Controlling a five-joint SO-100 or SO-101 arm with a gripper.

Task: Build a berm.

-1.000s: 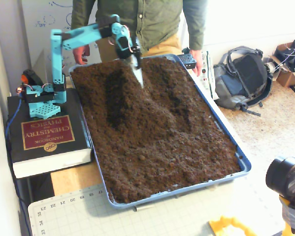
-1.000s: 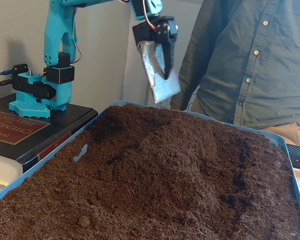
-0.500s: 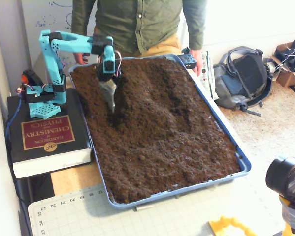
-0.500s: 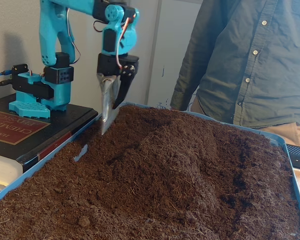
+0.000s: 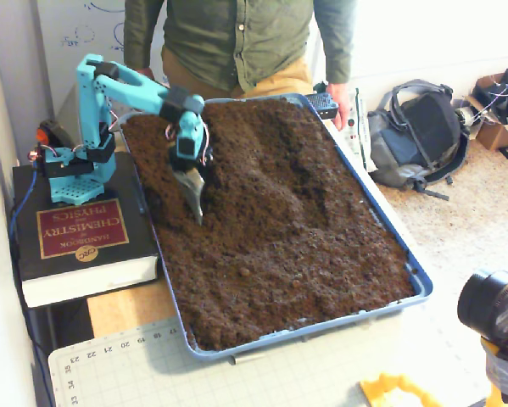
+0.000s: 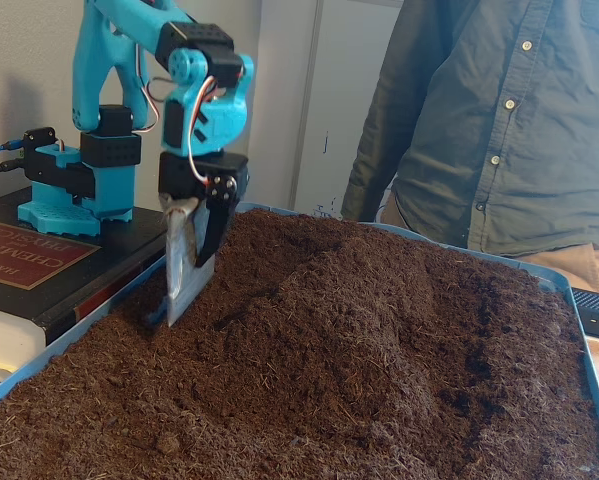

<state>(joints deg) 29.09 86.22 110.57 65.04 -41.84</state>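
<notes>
A blue tray (image 5: 419, 284) full of dark brown soil (image 5: 321, 254) is seen on the table. The landmark used here is the thick chemistry book (image 5: 75, 233) on which the blue robot arm (image 5: 109, 93) is set.

The gripper (image 6: 184, 300) is held low over the soil, just beside the tray edge nearest the book. A flat metal blade is fixed to it like a little shovel, and its tip is held just above the soil. The two fingers are seen pressed close together, with nothing pinched between them.

The berm (image 6: 359, 310) is found in the middle of the tray, farther from the book than the gripper. A long, low hump is already piled up there, with sloping sides. A small dip is seen in the soil next to the blade.

The job seems partly done. The hump is still low and lumpy, so more soil is likely needed on top. A person in a green shirt (image 5: 237, 38) is seen behind the tray.
</notes>
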